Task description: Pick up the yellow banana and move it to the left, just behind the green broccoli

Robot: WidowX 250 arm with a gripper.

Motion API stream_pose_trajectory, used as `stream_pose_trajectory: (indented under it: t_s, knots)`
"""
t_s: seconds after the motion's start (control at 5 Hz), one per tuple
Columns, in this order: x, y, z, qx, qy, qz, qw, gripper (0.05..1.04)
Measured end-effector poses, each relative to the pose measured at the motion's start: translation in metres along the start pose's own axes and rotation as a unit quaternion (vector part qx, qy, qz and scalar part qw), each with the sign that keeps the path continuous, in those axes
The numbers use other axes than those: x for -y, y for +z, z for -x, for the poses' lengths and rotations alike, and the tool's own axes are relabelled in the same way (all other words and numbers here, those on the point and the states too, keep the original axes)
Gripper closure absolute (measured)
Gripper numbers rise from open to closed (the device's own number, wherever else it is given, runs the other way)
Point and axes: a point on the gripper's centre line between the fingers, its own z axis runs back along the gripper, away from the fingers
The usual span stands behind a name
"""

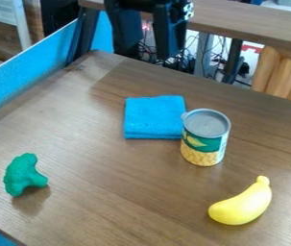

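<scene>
Black against the bright clutter behind it, my claw (149,54) hangs at the top of my view, over the far edge of the table (109,192). I can see its two fingers standing wide apart, with background showing through the gap between them.

Of the things on the table, the cloth (152,116) is nearest to the claw. It is bright blue, folded into a flat, squarish pad, and lies a little above the middle of my view. The can (204,139) stands upright at the cloth's lower right corner, overlapping it slightly from where I look; whether they touch, I can't tell. I make out a grey top on the can and a green and yellow label around its side.

Down at the lower right I have the banana (240,207), plain yellow, lying on its side with its narrow tip toward the upper right. The broccoli (24,175), all green, lies well apart from the others at the left, its stem toward the right and a soft shadow just below it.

A blue panel (29,72) runs along the table's left side, and I see dark cables (185,61) beyond the far edge.
</scene>
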Motion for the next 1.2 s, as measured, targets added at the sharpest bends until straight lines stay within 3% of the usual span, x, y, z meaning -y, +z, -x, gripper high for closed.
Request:
stream_pose_trajectory:
  t_s: [0.2, 0.6, 1.0, 1.2]
  knots:
    - [0.000, -0.007, 0.002, -0.012, 0.001, 0.002, 0.9999, 0.083]
    - [0.036, -0.070, -0.013, -0.047, -0.076, 0.013, 0.9960, 0.083]
    - [0.070, -0.117, -0.005, -0.056, -0.116, -0.048, 0.9905, 0.083]
    - [0.081, -0.138, -0.005, -0.050, -0.130, -0.045, 0.9892, 0.083]
